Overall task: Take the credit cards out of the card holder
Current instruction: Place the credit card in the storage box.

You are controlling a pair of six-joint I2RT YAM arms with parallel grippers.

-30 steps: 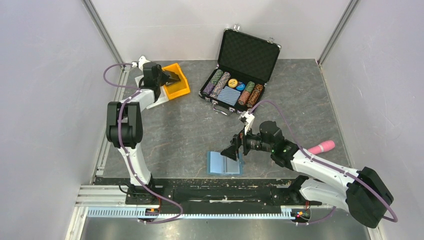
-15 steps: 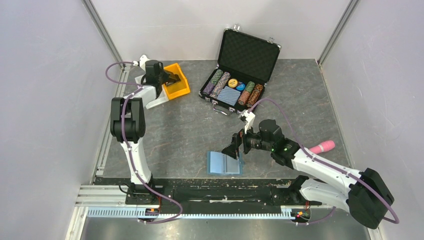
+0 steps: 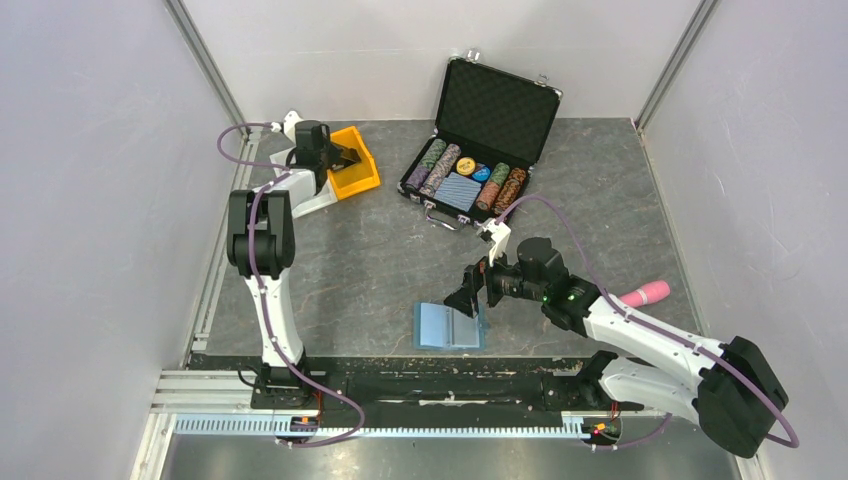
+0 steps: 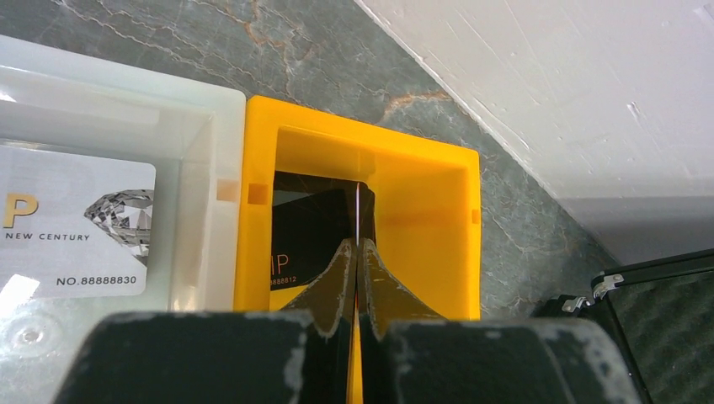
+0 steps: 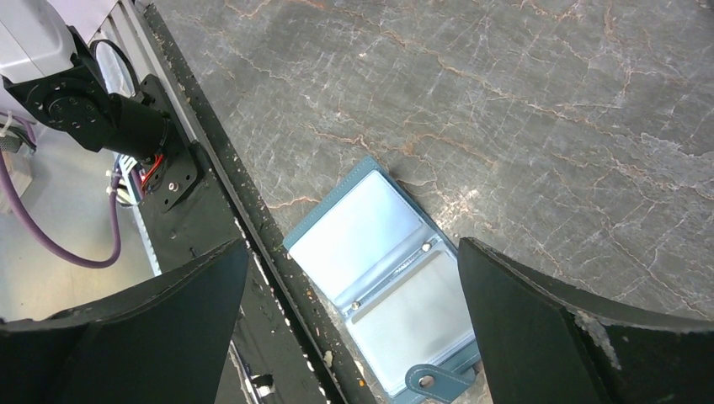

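Nearest the bases, the card holder lies opened flat on the surface just beyond the front rail. Its fold runs roughly near to far in the overhead view, with a pocket panel on each side. Both panels look pale in the right wrist view, and no black card shows in them. The right tool hovers over the holder, spread wide and holding nothing. By my reading, then, the work left is not here but at the far left corner. There the left tool is pinched tight on a credit card, seen edge-on as a thin dark upright line sticking out past the fingertips. That card hangs directly over the inside of the yellow bin. A second credit card lies flat on the bin's floor, beneath it and a little to the left. The white bin, with a silver card in it, touches the yellow one on the left. The coming move, I judge, is a plain release. The held card is within the bin's walls and need only drop, though on edge it may tip either way.
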